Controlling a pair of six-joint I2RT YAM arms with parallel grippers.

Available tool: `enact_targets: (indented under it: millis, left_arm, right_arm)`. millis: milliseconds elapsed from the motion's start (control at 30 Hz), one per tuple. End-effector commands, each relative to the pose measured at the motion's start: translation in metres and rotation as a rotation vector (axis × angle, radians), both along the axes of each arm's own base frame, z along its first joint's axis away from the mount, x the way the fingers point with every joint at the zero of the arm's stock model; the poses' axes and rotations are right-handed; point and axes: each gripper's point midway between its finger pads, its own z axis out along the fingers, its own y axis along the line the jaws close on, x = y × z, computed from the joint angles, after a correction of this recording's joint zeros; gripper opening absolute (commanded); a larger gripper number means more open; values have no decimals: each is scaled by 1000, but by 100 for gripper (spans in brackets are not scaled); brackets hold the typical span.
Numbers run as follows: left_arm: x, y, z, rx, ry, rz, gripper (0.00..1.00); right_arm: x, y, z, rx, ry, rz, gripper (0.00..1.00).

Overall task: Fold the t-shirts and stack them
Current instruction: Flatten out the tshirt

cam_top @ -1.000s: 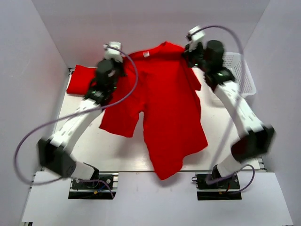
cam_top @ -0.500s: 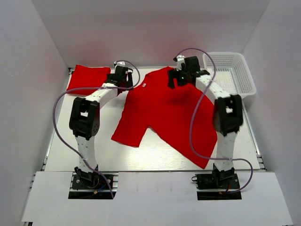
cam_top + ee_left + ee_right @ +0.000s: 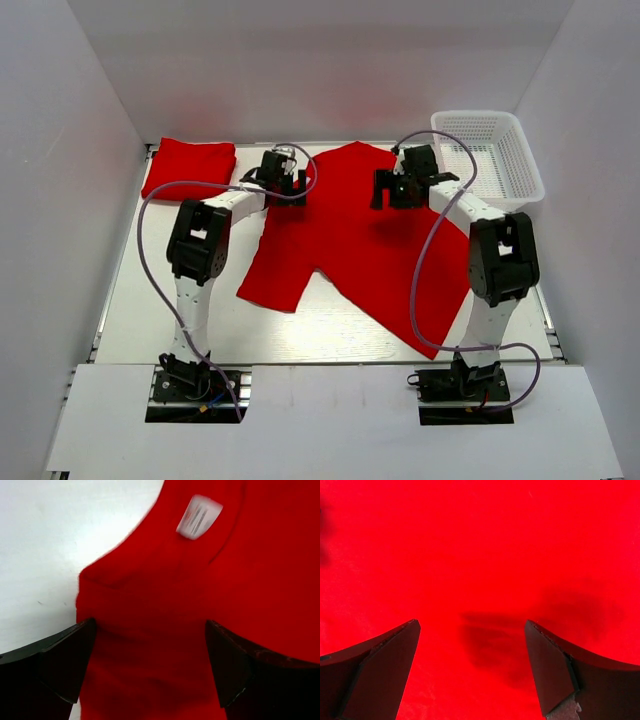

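One red t-shirt (image 3: 350,235) lies spread on the table, collar toward the back and hem toward the front right. A second t-shirt (image 3: 190,166) rests folded at the back left. My left gripper (image 3: 287,178) hovers open over the spread shirt's left shoulder. In the left wrist view the left gripper (image 3: 150,665) has red cloth under it and the white neck tag (image 3: 199,516) ahead. Over the right shoulder area my right gripper (image 3: 392,189) is open too. The right wrist view shows the right gripper (image 3: 470,667) above flat red fabric (image 3: 480,555), holding nothing.
A white mesh basket (image 3: 490,150) stands at the back right corner, just beyond the right arm. White walls close in the table on the left, back and right. Both arm bases sit at the near edge.
Both grippers opened and let go of the shirt's shoulders. The shirt dropped from hanging to lying flat on the table. Both grippers now sit low over it.
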Motion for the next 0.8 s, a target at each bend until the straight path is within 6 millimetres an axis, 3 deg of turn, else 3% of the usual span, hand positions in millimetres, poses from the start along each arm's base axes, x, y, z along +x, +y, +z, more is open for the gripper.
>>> enact_targets:
  millis: [0,67,100,133,167,200,267,300,333,367,400,433,467,500,533,567,600,633,667,700,733,767]
  left_arm:
    - [-6,0,7,-14,12,-11,100]
    - [-20,5,-6,-12,39,-3,100]
    - [-25,8,-1,-14,37,11,96]
    - [-37,12,-11,-14,65,21,88]
    - [-46,17,-15,-4,90,43,75]
    - [-52,24,-11,7,97,76,49]
    - [-74,41,-23,24,166,141,28]
    - [-86,54,-27,67,194,191,10]
    - [-104,67,-37,107,232,229,5]
    - [-110,83,-25,141,209,312,2]
    - [-137,98,-34,195,276,350,1]
    - [-150,107,-33,218,298,385,0]
    - [-158,117,-18,234,278,433,0]
    - [-187,128,-26,255,342,480,0]
    - [-200,132,-25,253,358,498,2]
    - [-214,134,-25,241,378,511,4]
    - [-239,139,-23,222,414,546,4]
    - [-263,137,-30,208,462,551,12]
    - [-265,135,-22,187,453,545,13]
    - [-285,135,-26,175,489,551,15]
    - [-297,125,-14,98,501,514,19]
    - [-311,125,-15,80,520,501,23]
  right_arm:
    - [7,-6,-6,5,11,-48,90]
    - [5,-8,-26,-17,54,-42,90]
    - [5,-9,-29,-22,58,-39,90]
    - [3,-9,-43,-26,91,-35,90]
    - [4,-7,-44,-24,95,-28,90]
    - [3,-3,-48,-20,104,-17,90]
    - [-3,3,-63,-4,146,5,90]
    - [-8,14,-65,29,160,49,90]
    - [-9,21,-65,55,160,73,90]
    - [-17,38,-65,117,171,141,90]
    - [-19,41,-69,133,173,153,90]
    - [-26,49,-72,140,183,179,90]
    - [-33,61,-72,155,189,217,90]
    - [-37,67,-74,171,190,238,90]
    - [-45,82,-74,177,193,281,90]
    - [-53,92,-76,199,204,319,90]
    - [-58,101,-79,222,215,351,90]
    - [-74,123,-85,244,246,421,90]
    - [-75,129,-82,243,235,437,90]
    - [-76,136,-84,250,236,464,90]
    - [-92,158,-83,268,247,538,90]
    - [-93,165,-79,275,237,566,90]
